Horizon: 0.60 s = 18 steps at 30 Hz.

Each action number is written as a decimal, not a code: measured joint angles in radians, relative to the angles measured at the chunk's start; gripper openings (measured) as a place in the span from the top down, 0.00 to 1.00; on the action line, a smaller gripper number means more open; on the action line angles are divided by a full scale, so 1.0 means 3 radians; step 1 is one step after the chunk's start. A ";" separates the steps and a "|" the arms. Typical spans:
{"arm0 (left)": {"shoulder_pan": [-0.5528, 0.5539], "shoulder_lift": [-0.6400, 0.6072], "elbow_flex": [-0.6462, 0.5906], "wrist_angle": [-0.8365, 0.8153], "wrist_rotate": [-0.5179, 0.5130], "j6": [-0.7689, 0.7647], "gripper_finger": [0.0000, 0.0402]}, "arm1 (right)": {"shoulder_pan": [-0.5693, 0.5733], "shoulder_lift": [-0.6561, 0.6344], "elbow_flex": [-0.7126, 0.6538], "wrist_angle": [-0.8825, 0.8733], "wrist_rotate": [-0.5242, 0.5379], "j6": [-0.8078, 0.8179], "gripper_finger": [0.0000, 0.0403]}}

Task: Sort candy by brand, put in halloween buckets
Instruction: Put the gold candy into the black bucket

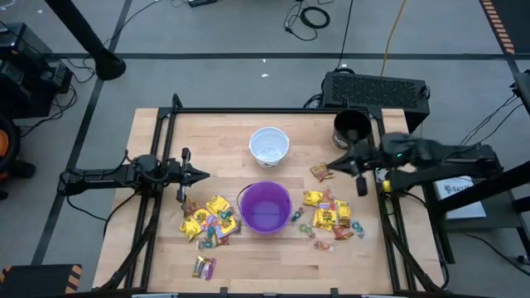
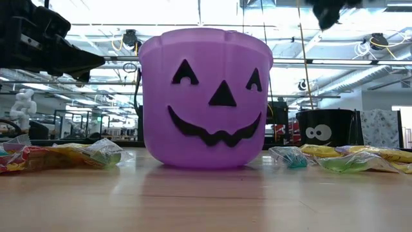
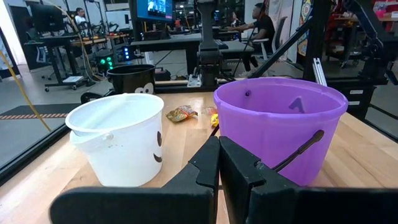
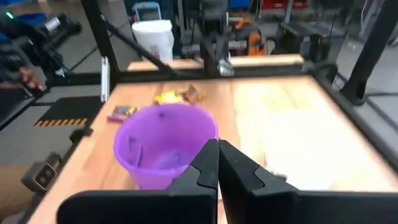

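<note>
Purple bucket (image 1: 266, 208) and white bucket (image 1: 269, 145) looked empty; black bucket's (image 1: 351, 127) inside stayed hidden; both jaws clenched on nothing.

**Four Cameras, One Shared Pail**

The high camera looked straight down on the whole table (image 1: 157, 248). The low one sat at tabletop level, very near the purple bucket (image 2: 206, 96), facing the room. Both wrist cameras looked past their own fingers at that bucket, from 9 o'clock (image 3: 280, 124) and 3 o'clock (image 4: 165, 143).
</note>
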 joint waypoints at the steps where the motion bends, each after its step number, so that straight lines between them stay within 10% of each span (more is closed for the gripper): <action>1: 0.0000 0.0000 0.0000 0.0000 0.0000 0.0001 0.96 | 0.0000 0.0001 -0.0121 0.0088 0.0003 0.0020 1.00; 12: 0.0005 0.0001 0.0035 0.0328 -0.0123 -0.0402 0.96 | -0.0002 0.0016 -0.0787 0.0351 0.0445 0.0252 1.00; 18: 0.0006 0.0214 0.0791 0.0091 -0.0492 -0.0682 0.96 | -0.0001 0.0022 -0.0787 0.0380 0.0445 0.0350 1.00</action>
